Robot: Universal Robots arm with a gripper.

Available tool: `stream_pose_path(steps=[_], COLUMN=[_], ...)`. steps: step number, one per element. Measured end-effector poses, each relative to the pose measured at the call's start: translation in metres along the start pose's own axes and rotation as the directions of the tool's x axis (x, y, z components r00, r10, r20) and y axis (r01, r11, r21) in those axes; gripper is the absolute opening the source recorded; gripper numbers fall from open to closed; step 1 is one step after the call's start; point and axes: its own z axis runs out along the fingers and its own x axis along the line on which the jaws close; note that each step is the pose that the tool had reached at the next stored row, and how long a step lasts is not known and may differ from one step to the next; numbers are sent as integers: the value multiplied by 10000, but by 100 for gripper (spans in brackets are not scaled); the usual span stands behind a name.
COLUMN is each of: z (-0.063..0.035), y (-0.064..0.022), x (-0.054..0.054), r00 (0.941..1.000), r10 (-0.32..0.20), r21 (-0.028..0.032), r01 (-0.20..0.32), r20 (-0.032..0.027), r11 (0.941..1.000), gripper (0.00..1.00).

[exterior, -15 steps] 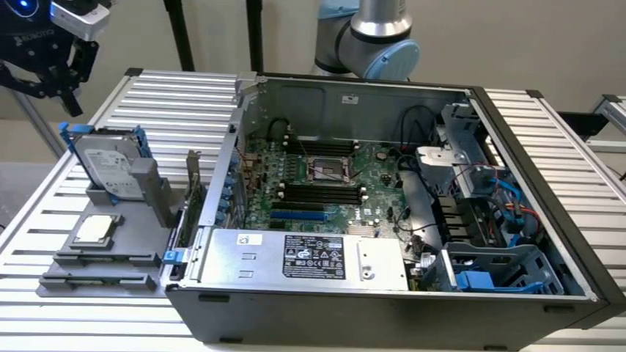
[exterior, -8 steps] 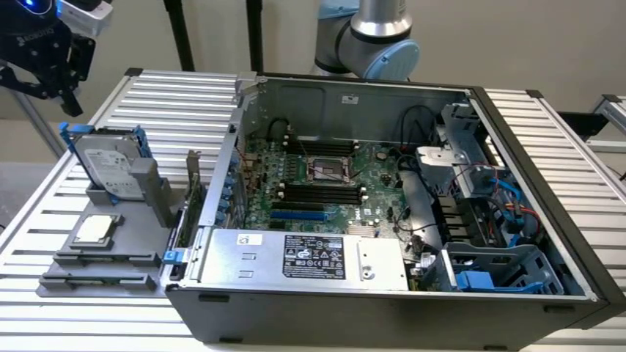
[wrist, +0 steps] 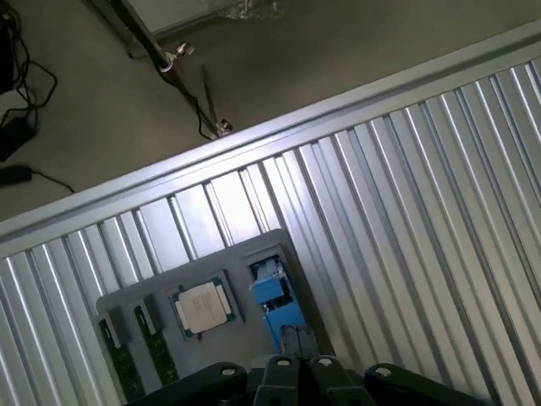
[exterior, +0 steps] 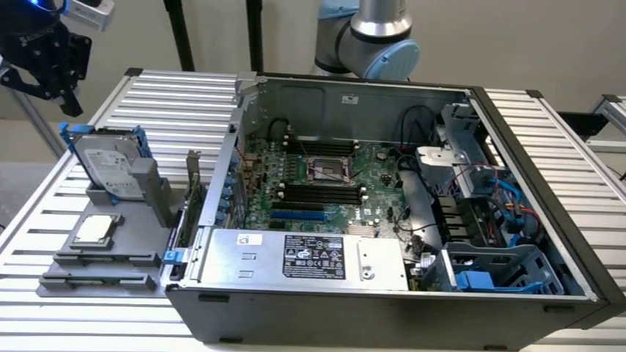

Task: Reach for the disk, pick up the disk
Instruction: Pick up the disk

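Slats of the metal table (exterior: 88,323) run along the near edge of the exterior view. On them sits an open computer case (exterior: 391,308) with its side off, and a silver power box (exterior: 313,257) with a black label lies in its nearest corner. Beside the case, toward the exterior view's left, a grey tray (exterior: 98,282) rests on the table. A small square chip (exterior: 95,229) lies flat in the tray. Just behind the chip the disk (exterior: 105,167) stands on edge in a slot of the tray, silver-grey with a white label and clipped in a blue frame (exterior: 64,133). Nothing touches the disk. Farther back and higher, the black gripper (exterior: 67,99) hangs in the air above the disk, a little toward the exterior view's left, with open space between them. In the wrist view its fingers (wrist: 289,338) are pressed together with nothing between them. They point down at the top edge of the blue frame, with the chip and two green memory sticks (wrist: 118,351) lying alongside in the tray. At the far side, behind the case, rises the arm (exterior: 377,33). Judged from this, the reach is only partly made: the gripper is over the right spot but well above it. The last of the approach and the whole of the pick-up are not yet done, and the disk sits untouched in its slot.
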Motion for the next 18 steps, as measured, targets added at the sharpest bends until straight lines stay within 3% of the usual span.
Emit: stream_pose_path(steps=[4, 8, 12, 17, 18], z=[0, 0, 0, 0, -1], y=[0, 0, 0, 0, 0], x=[0, 0, 0, 0, 1], r00=[9973, 9895, 9763, 9535, 9521], r10=[-734, -1443, -2162, -3012, -3057], r21=[0, -1, -4, -5, -5], r01=[734, 1443, 2162, 3012, 3057], r20=[-18, -34, -51, -71, -73], r11=[9973, 9895, 9764, 9535, 9521], gripper=[11, 11, 11, 11, 11])
